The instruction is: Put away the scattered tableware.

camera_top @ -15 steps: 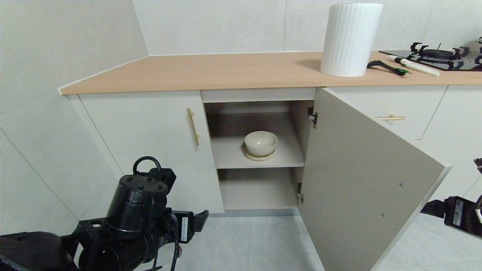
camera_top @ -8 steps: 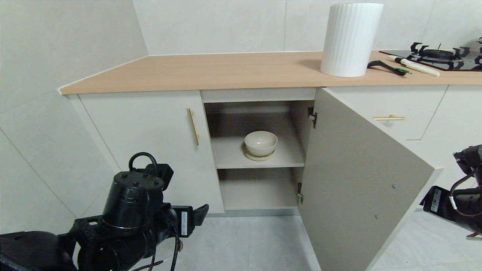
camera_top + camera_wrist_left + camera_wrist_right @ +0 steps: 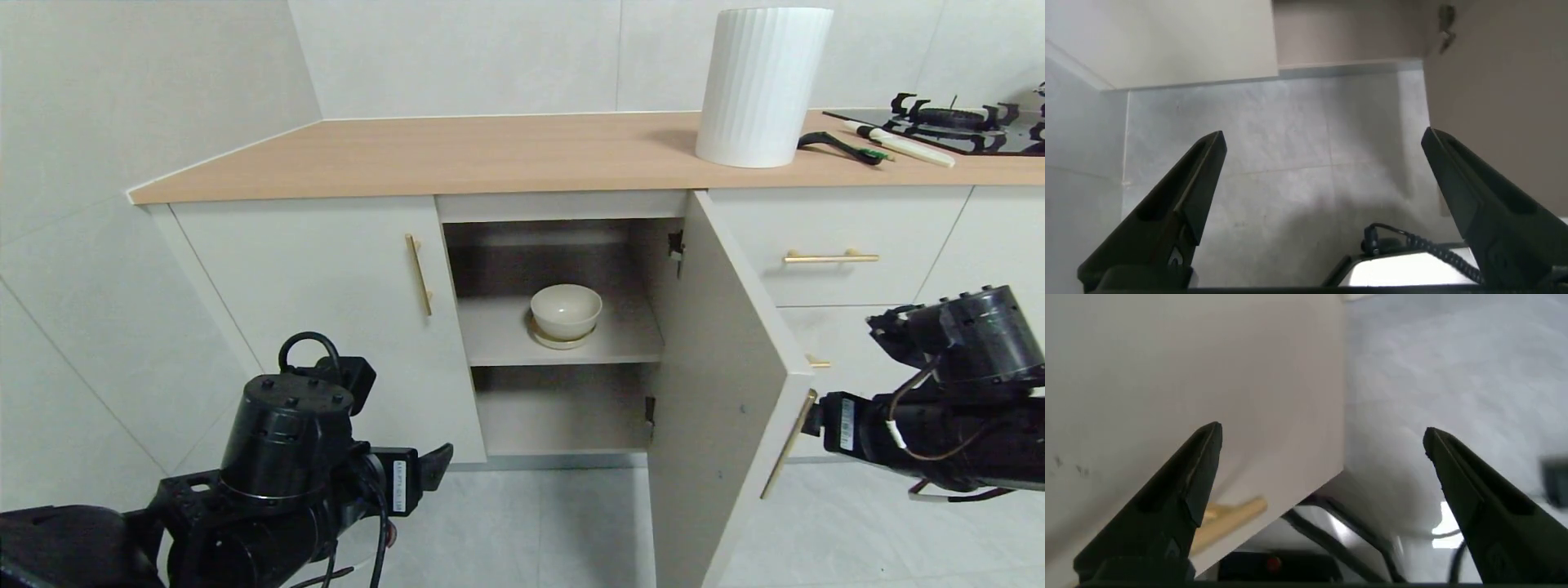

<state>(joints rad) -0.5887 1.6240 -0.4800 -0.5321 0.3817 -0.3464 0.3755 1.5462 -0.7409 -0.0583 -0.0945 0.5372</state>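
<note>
Your bowl (image 3: 566,310) sits on the shelf (image 3: 498,339) behind the half-open door (image 3: 718,359). The door's outer face lies just left of your right claw (image 3: 1321,434), spread and empty beside the upright handle (image 3: 788,445). Your left claw (image 3: 1323,143), also spread, hangs farther off.

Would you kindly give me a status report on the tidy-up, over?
Left gripper open, empty, low by floor. Right gripper open at cabinet door edge. Bowl on saucer on shelf inside. Door open, shelf unobstructed.

left-arm sticker (image 3: 399,492), right-arm sticker (image 3: 847,412), both printed too small to read, no other text
</note>
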